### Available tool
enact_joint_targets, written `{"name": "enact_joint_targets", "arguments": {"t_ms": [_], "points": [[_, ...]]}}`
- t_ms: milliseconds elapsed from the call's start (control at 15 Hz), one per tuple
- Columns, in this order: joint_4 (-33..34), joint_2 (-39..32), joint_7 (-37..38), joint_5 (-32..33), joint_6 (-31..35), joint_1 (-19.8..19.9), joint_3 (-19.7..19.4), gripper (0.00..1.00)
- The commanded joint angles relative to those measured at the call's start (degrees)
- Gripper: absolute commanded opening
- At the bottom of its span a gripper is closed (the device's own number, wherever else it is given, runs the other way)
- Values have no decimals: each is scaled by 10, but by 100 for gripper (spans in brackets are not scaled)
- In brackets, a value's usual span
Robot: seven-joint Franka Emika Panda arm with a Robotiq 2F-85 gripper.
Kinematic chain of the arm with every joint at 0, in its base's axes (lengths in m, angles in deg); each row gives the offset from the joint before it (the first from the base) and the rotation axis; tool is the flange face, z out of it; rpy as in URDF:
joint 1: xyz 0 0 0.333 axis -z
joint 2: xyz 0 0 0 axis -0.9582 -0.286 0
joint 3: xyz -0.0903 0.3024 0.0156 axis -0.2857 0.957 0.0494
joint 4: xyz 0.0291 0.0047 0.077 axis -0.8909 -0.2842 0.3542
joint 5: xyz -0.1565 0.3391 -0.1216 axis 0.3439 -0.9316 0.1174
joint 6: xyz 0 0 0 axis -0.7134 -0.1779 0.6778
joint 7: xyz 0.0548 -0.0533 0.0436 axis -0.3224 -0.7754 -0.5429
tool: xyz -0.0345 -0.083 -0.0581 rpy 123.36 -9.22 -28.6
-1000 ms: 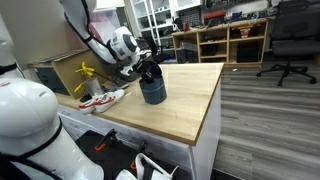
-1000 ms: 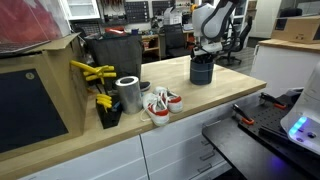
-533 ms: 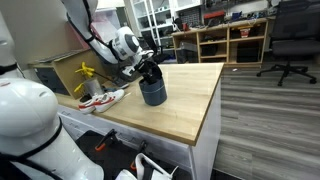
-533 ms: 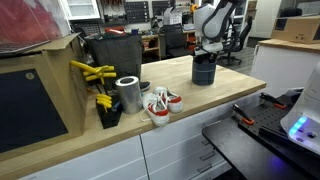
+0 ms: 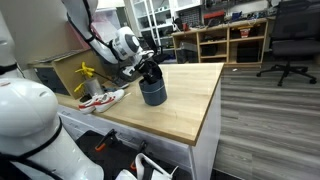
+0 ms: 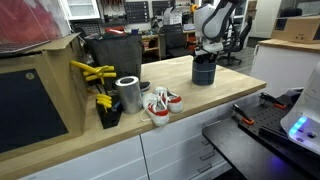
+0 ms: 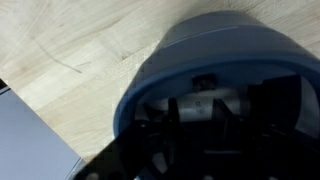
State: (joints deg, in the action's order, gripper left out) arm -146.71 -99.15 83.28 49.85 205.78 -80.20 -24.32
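Two jaws over dark cup point(image 5: 152, 93), opening hidden

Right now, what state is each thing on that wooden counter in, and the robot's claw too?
dark cup: upright on the counter, directly under the gripper.
gripper: down at the cup's rim; open or shut cannot be told.
metal can: upright, apart from the gripper.
red-and-white shoes: lying side by side next to the can.

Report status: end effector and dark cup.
End effector at dark cup rim, grip unclear. Cup upright on wooden table. Sneakers and metal can close together.
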Motion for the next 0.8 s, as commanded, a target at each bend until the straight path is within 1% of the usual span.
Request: {"name": "enact_joint_targets", "arguments": {"t_ms": [0, 67, 133, 533, 733], "points": [[-2, 1, 5, -14, -14, -8, -1, 9], [-2, 1, 5, -14, -15, -8, -1, 1], [-2, 1, 5, -14, -15, -8, -1, 0], [2, -1, 4, -26, -16, -11, 0, 0], [4, 4, -2, -44, -22, -10, 3, 0]]}}
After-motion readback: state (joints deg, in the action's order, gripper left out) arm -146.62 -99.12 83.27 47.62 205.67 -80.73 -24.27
